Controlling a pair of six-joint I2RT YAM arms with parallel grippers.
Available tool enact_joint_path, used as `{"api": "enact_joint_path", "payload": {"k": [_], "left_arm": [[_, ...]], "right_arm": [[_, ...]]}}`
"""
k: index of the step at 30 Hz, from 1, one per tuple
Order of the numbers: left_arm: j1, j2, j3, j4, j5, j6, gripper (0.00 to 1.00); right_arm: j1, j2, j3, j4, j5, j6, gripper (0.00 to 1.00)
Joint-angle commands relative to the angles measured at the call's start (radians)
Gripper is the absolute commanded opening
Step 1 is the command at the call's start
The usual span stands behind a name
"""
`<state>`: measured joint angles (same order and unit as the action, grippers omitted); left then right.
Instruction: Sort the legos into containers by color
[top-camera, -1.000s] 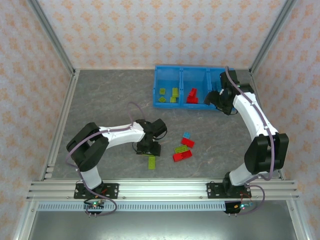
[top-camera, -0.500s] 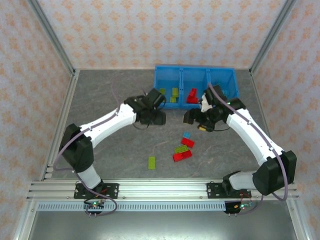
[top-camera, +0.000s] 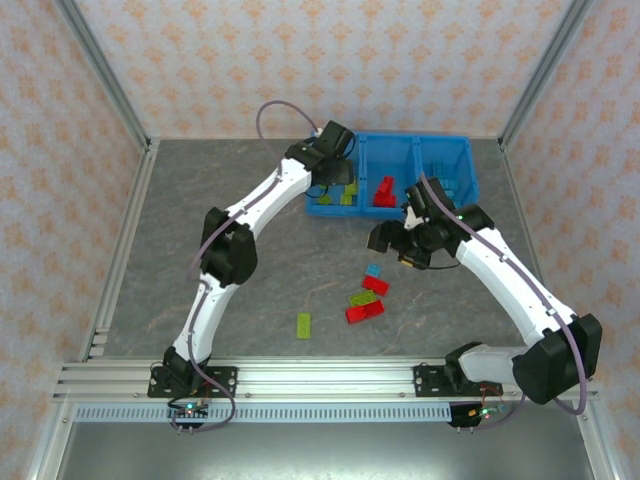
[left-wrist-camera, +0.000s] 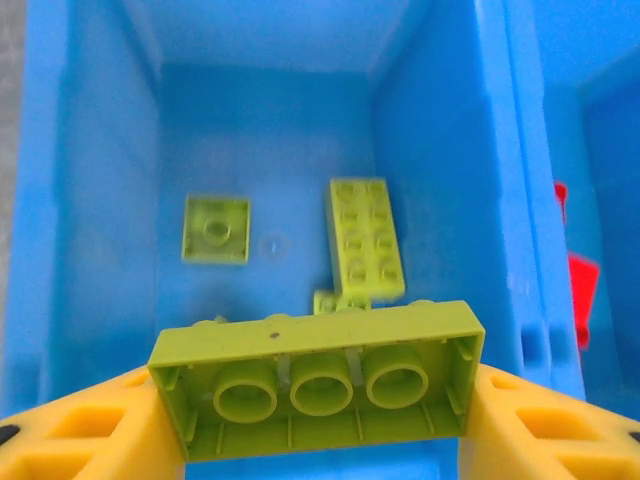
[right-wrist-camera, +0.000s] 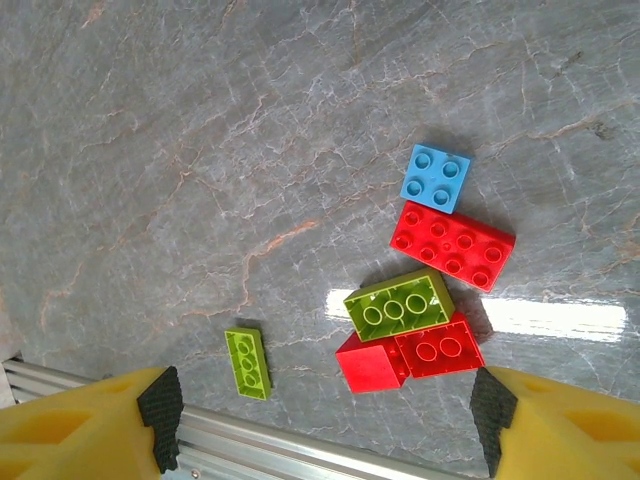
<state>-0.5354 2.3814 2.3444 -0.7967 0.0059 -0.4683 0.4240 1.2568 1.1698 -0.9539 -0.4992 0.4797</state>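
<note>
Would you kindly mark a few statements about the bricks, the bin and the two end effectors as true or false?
1. The left end effector holds a yellow-green brick over the left compartment of the bin. True.
2. The right end effector is shut on a brick. False: it is open and empty, above the table.
3. The left compartment contains red pieces. False: a square brick and a long brick lie in it, both yellow-green.
4. A light blue brick lies on the table beside a red brick. True.
</note>
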Motion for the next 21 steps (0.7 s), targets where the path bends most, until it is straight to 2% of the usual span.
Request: {"api": "enact_joint_path", "payload": {"k": [1, 4, 7, 13, 15, 18, 21], "left_arm": [[0.024, 0.053, 0.144, -0.075, -0.071, 0.023, 0.59], [0.042, 0.085, 0.183, -0.074, -0.057, 0.008, 0.66], [0.045, 0.077, 0.184, -0.06, -0.046, 0.027, 0.78], [0.045, -0.008, 0.155, -0.058, -0.012, 0.06, 0.8], [0.043, -0.091, 0.068, -0.008, 0.01, 0.07, 0.79], [0.041, -0.297, -0.186, 0.16, 0.043, 0.083, 0.79], [0.039, -0.508, -0.417, 0.277, 0.051, 0.101, 0.79]], "right_arm": [[-0.001, -0.036, -0.016, -0.003, 0.039, 0.032, 0.78], [-0.002, -0.052, -0.018, -0.015, 0.054, 0.034, 0.78], [-0.002, -0.063, -0.019, -0.022, 0.077, 0.035, 0.78], [-0.002, -0.061, -0.027, -0.012, 0.134, 0.056, 0.78], [-0.002, -0.053, -0.03, -0.015, 0.187, 0.071, 0.78], [-0.001, -0.026, -0.034, -0.014, 0.253, 0.105, 0.78], [0.0, 0.028, -0.046, 0.01, 0.259, 0.14, 0.78]]}}
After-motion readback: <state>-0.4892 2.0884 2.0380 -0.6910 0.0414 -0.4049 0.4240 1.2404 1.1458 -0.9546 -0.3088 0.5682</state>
